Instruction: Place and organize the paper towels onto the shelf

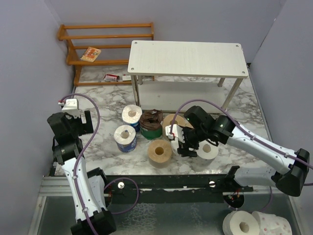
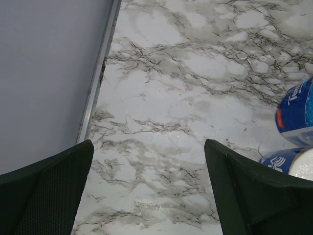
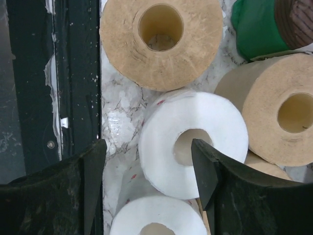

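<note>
The shelf (image 1: 188, 58) stands at the back with its pale top bare. The paper towels stand grouped on the marble floor: two blue-wrapped rolls (image 1: 125, 138), a dark brown roll with a green band (image 1: 151, 123), tan rolls (image 1: 160, 152) and a white roll (image 1: 208, 149). My right gripper (image 1: 183, 142) hangs open over a white roll (image 3: 193, 144). One finger (image 3: 215, 171) is over its core hole. The other finger stands apart from its outer side. My left gripper (image 2: 149, 161) is wide open over bare marble, left of the blue rolls (image 2: 296, 115).
An orange slatted rack (image 1: 105, 49) with small packets stands at the back left. A second white roll (image 3: 156, 220) and tan rolls (image 3: 161, 41) crowd the right gripper. The dark front rail (image 1: 171, 183) runs just in front. Two more white rolls (image 1: 240, 225) lie beyond the rail.
</note>
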Robot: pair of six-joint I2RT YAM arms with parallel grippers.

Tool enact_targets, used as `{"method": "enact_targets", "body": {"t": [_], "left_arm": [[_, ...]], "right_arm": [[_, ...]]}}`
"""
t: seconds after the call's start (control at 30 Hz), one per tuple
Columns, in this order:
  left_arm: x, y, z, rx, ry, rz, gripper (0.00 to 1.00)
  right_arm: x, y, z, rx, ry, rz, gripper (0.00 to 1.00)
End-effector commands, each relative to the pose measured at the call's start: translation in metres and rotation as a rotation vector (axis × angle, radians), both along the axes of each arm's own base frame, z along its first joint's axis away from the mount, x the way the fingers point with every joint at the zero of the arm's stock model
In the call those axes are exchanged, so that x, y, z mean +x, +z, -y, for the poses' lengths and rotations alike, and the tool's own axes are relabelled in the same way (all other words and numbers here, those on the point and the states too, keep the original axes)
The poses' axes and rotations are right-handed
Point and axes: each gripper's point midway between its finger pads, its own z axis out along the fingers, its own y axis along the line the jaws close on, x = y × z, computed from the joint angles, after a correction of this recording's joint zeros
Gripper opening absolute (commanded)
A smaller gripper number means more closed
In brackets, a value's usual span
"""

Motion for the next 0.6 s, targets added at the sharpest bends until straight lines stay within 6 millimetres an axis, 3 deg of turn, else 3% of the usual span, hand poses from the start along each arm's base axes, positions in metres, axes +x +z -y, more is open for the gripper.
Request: {"method": "enact_targets", "body": {"t": [0.0, 0.4, 0.57], "left_arm": [[0.000, 0.006, -0.004, 0.005, 0.016, 0.023, 0.99], [-0.001, 0.007, 0.008, 0.000, -0.054, 0.033, 0.99], [-0.001, 0.007, 0.008, -0.001, -0.051, 0.033, 0.99]], "right_arm": [[0.008, -0.011, 0.000, -0.028, -0.015, 0.044, 0.64], [0.025, -0.041, 0.008, -0.093, -0.082, 0.102, 0.61], [0.027, -0.043, 0.004, -0.084, -0.084, 0.105, 0.57]]}}
